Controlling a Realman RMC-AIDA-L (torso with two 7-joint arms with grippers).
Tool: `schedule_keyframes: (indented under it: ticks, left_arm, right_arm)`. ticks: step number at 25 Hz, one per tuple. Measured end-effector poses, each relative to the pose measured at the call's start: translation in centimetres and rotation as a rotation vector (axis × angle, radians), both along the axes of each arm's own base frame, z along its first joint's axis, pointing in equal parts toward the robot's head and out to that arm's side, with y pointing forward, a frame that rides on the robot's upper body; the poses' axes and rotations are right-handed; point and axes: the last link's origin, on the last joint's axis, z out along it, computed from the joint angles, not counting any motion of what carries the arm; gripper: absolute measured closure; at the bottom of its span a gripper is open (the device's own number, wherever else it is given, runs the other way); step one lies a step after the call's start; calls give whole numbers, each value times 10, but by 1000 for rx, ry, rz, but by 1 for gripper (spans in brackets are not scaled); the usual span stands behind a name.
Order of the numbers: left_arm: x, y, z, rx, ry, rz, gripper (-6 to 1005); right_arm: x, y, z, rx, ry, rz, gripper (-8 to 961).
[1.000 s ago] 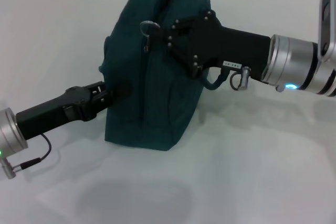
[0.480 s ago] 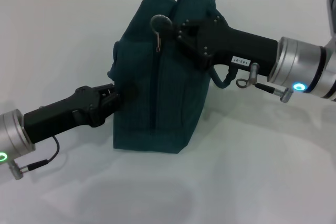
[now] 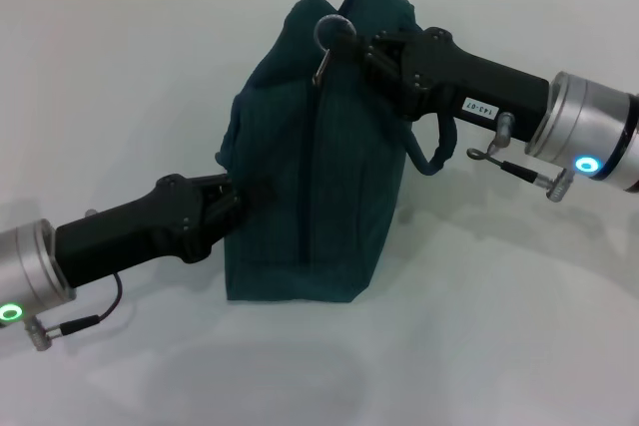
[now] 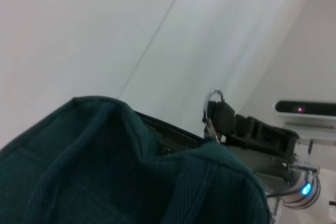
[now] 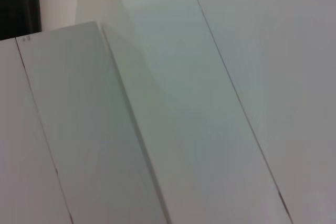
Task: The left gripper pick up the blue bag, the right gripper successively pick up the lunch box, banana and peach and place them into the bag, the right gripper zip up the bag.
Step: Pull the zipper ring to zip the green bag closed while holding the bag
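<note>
White table (image 3: 519, 326); blue bag (image 3: 310, 207) contents hidden.

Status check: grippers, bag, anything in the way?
Left gripper pinching blue bag's side. Right gripper at bag top, by zipper ring. Bag upright. Nothing blocking.

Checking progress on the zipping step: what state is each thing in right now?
blue bag: upright on the table, zipper shut along the side facing the head camera.
metal ring pull: at the bag's top.
right gripper: shut on the pull.
left gripper: at the bag's side, pinching the fabric.
</note>
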Motion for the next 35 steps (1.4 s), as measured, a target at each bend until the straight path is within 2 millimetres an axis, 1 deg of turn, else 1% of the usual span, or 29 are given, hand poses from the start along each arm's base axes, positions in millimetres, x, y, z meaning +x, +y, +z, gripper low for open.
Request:
schedule_keyframes:
  ticks: [6, 12, 17, 23, 35]
  left_arm:
    - [0, -3, -3, -4, 8, -14, 942]
    - [-1, -3, -5, -1, -6, 0, 941]
    - [-1, -3, -5, 1, -4, -2, 941]
    - [-2, -7, -7, 12, 2, -13, 943]
    - [-3, -11, -11, 7, 3, -19, 938]
  right_arm:
    - [-2, -1, 1, -31, 21, -12, 948]
    - [-2, 3, 3, -143, 63, -98, 948]
    - [-3, 7, 2, -187, 71, -143, 948]
    - [1, 9, -2, -186, 52, -178, 948]
    - [2, 9, -2, -177, 47, -177, 948]
